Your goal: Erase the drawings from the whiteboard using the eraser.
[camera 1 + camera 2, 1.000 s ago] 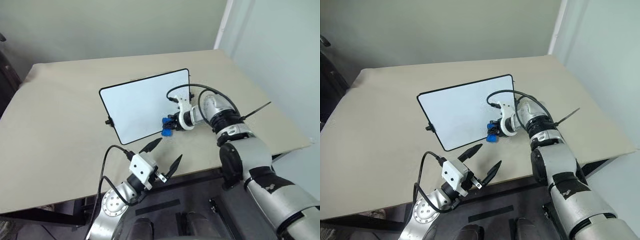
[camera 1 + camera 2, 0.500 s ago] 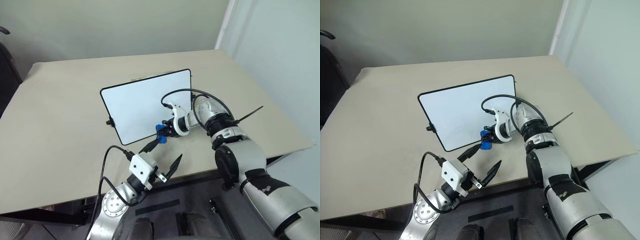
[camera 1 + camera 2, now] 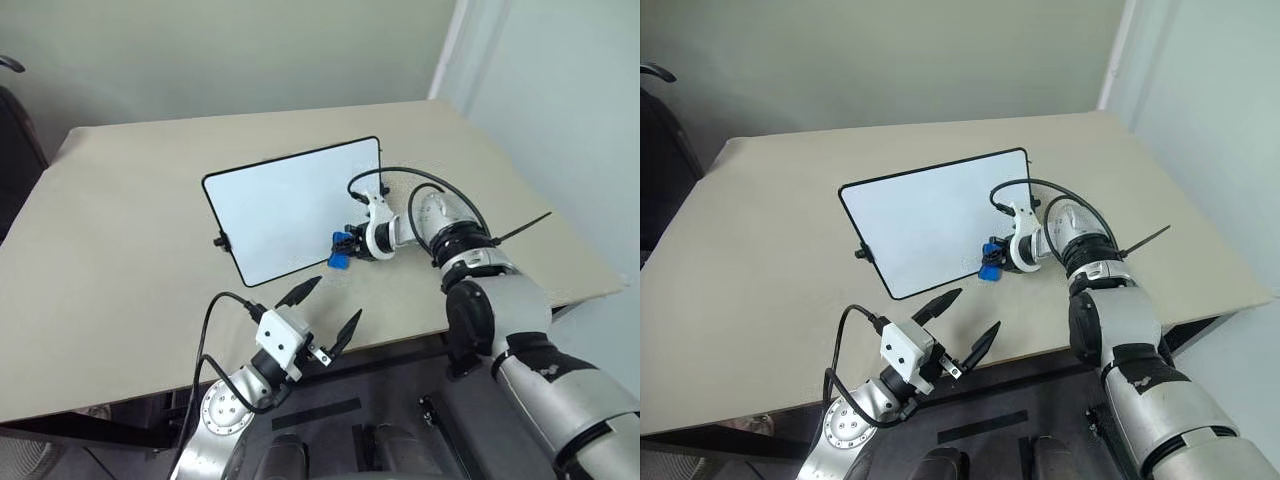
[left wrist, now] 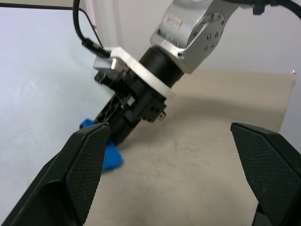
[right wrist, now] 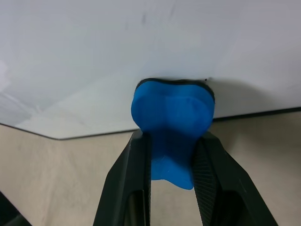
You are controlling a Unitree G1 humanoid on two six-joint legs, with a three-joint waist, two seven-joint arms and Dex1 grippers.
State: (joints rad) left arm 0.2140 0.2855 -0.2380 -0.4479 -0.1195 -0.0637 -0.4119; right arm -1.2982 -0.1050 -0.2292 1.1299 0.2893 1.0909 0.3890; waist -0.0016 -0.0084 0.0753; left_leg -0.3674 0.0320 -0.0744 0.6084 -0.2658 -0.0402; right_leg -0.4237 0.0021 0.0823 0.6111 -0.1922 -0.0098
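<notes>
The right gripper (image 5: 170,155) clamped the eraser (image 5: 172,115), whose tip pressed the whiteboard (image 3: 285,205) just ahead. The left gripper (image 3: 328,309) hung spread wide, well behind.

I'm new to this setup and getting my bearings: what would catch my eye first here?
The white whiteboard standing mid-table, and the right gripper pressing the bright blue eraser against the board's near right edge. Nearer the robot, the left gripper hangs open over the table's front edge.

beige table (image 3: 120,260) before a pale wall (image 3: 220,50), white panel (image 3: 560,110) alongside
</notes>
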